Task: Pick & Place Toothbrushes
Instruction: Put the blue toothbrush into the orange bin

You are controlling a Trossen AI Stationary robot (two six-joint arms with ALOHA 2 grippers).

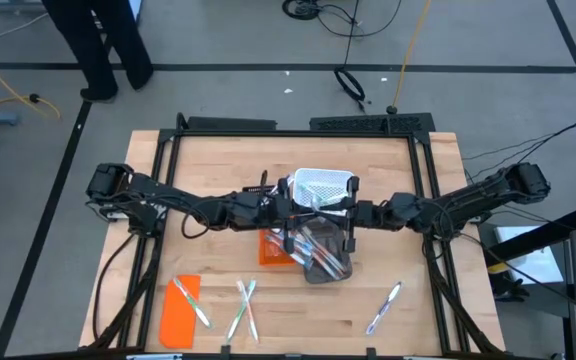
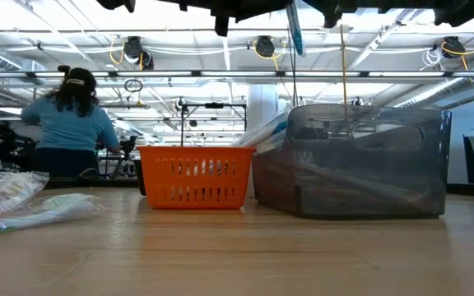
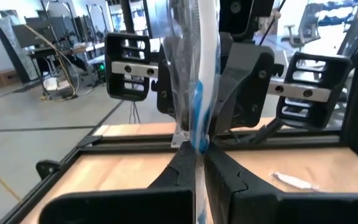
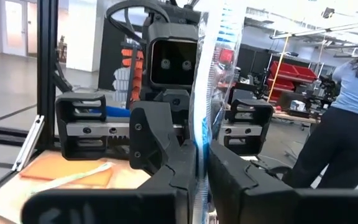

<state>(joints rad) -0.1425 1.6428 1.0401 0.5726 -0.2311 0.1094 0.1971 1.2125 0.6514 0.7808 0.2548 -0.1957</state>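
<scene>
A toothbrush [image 3: 196, 93] in a clear wrapper, white with blue accents, stands upright between my two grippers above the grey bin [image 1: 326, 262]. My left gripper [image 3: 195, 163] and my right gripper [image 4: 202, 163] face each other, both shut on it. In the low view its blue end [image 2: 293, 29] hangs down from the top edge. More toothbrushes lie slanted in the grey bin [image 2: 352, 160]. Others lie flat on the table near its front edge: one [image 1: 194, 302] on the orange lid [image 1: 178, 310], a crossed pair [image 1: 245, 306] and one on the right [image 1: 384, 306]. My left gripper pinches the wrapped toothbrush's handle [image 3: 196, 140] between its two fingers, coming level from the table's left, fingers across it. The toothbrush is lifted clear and upright. My right gripper pinches the same toothbrush's handle [image 4: 201, 146] between its two fingers, level from the table's right, fingers across it.
An orange basket [image 1: 271, 248] stands left of the grey bin, and a white basket [image 1: 324, 185] lies behind the grippers. A dark frame [image 1: 298, 128] runs along the table's far edge and sides. A person [image 2: 72, 119] stands beyond the table, back turned.
</scene>
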